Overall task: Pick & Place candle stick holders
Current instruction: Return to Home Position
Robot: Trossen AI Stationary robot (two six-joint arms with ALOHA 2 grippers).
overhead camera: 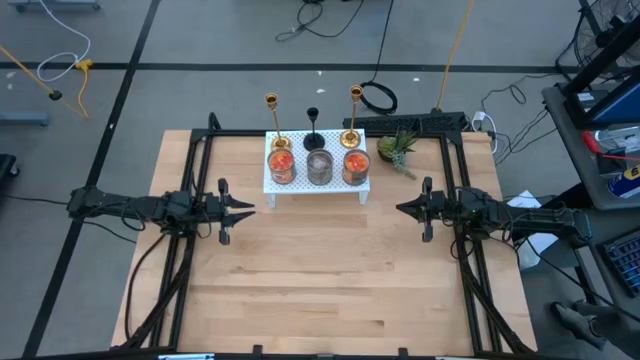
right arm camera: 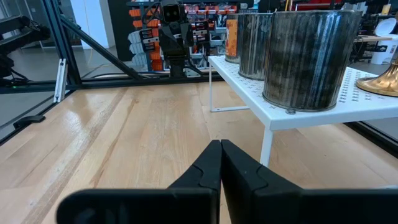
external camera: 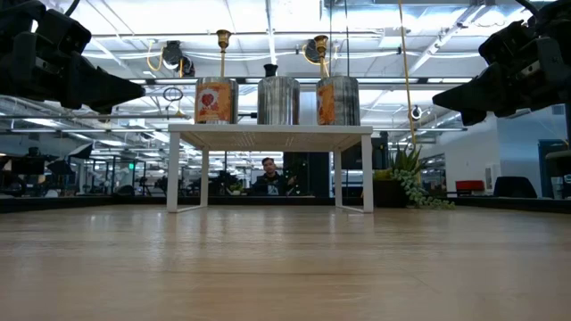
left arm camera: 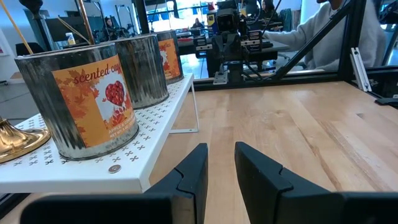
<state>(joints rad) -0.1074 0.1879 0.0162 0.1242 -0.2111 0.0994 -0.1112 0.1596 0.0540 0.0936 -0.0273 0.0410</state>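
Note:
Two brass-gold candle stick holders (overhead camera: pixel 272 125) (overhead camera: pixel 352 120) and a shorter black one (overhead camera: pixel 314 128) stand upright by their round bases on the far part of a white perforated shelf (overhead camera: pixel 300 187), behind three tins. One gold base shows in the left wrist view (left arm camera: pixel 15 140) and the other in the right wrist view (right arm camera: pixel 380 84). My left gripper (overhead camera: pixel 245 208) hovers left of the shelf, slightly open and empty. My right gripper (overhead camera: pixel 402 208) hovers right of the shelf, shut and empty.
Three metal candle tins (overhead camera: pixel 283 165) (overhead camera: pixel 319 167) (overhead camera: pixel 356 165) stand in a row on the shelf's near part. A small potted plant (overhead camera: pixel 397 150) sits right of the shelf. Bare wooden table (overhead camera: pixel 320 280) lies near the front. People sit beyond the table (left arm camera: pixel 336 31).

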